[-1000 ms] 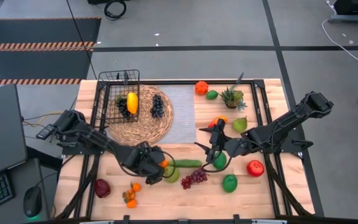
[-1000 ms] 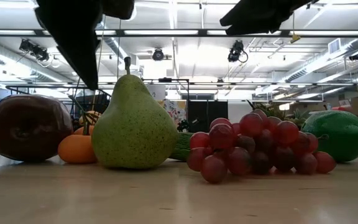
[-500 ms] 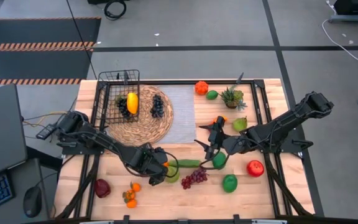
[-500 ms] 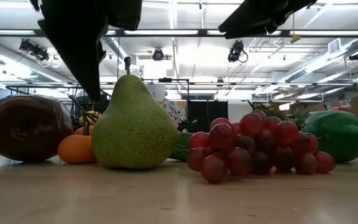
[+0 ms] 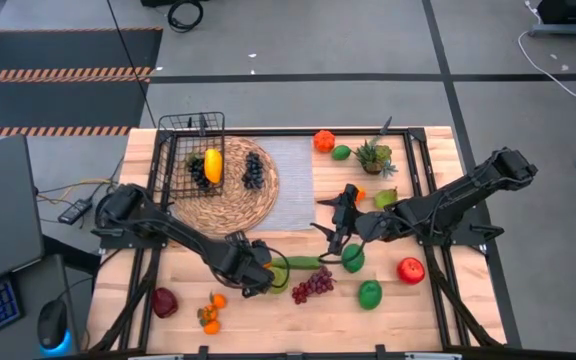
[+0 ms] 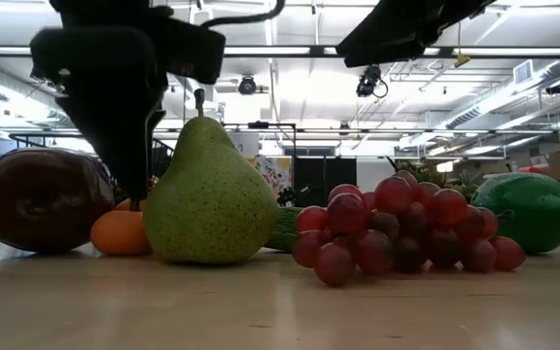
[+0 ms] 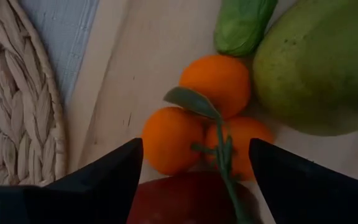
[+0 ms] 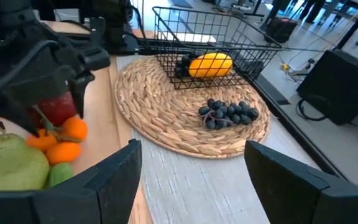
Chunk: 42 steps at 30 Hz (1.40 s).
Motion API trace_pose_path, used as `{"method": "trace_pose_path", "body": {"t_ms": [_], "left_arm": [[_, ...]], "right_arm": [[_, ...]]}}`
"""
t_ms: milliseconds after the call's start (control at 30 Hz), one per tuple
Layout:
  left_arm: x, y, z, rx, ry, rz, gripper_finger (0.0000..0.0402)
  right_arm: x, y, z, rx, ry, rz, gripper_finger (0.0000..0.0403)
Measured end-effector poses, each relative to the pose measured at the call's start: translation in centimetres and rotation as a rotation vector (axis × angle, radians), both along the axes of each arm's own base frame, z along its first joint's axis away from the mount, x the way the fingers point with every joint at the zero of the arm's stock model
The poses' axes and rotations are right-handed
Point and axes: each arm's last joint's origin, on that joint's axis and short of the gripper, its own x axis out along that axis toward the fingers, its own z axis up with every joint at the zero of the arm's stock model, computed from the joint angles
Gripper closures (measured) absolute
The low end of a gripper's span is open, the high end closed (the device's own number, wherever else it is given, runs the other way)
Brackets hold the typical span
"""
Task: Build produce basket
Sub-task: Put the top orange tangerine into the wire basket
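The left gripper hangs with fingers spread over a cluster of oranges lying just beside the green pear, on the side toward the straw mat. The basket rests on that mat's far edge, holding a yellow mango and probably dark grapes. The right gripper, open, hovers near the mat's opposite side.

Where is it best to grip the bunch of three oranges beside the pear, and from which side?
Probably from straight above, the left claw closing across the oranges, on their round bodies, not the thin stem; the pear blocks a sideways approach.
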Motion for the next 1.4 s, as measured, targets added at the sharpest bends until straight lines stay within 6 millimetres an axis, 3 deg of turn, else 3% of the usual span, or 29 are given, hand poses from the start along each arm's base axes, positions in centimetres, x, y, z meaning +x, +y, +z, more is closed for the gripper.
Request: {"method": "trace_pose_path", "body": {"t_ms": [400, 667, 933, 1167, 1400], "left_arm": [[0.2, 0.0, -1.0, 0.02, 0.029, 0.004, 0.0125], [0.1, 0.1, -1.1, 0.031, 0.037, 0.003, 0.0239], [0.1, 0.1, -0.9, 0.046, 0.036, -0.019, 0.0345], [-0.2, 0.7, -0.2, 0.044, 0.066, -0.044, 0.0384], [-0.7, 1.6, 2.1, 0.055, 0.084, -0.023, 0.0385]], "right_arm": [[0.3, 0.2, -0.6, 0.039, 0.021, 0.023, 0.0115], [1.0, 0.5, -2.1, 0.024, 0.07, 0.022, 0.0115], [1.3, 0.6, -2.2, 0.026, 0.051, 0.018, 0.0115], [1.3, 0.6, -2.2, 0.023, 0.05, 0.017, 0.0115], [1.3, 0.6, -2.2, 0.022, 0.049, 0.017, 0.0115]]}}
